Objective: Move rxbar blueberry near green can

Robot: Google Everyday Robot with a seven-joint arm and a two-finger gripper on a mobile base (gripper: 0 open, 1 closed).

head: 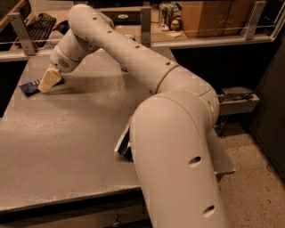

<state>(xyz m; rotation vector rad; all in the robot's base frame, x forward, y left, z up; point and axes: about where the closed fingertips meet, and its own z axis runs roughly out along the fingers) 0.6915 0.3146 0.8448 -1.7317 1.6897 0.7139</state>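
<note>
The rxbar blueberry [28, 87] lies flat on the grey table [67, 142] near its far left edge, a small dark navy wrapper. My gripper [48, 80] has its cream-coloured tip down at the bar's middle, touching or just over it. The arm reaches across the table from the lower right. The green can is hidden behind the arm.
A blue chip bag [123, 145] shows only as a sliver beside the arm's big lower link. Behind a rail at the back are a keyboard [39, 24] and pale cans [166, 10]. The table's right edge drops to a speckled floor [254, 178].
</note>
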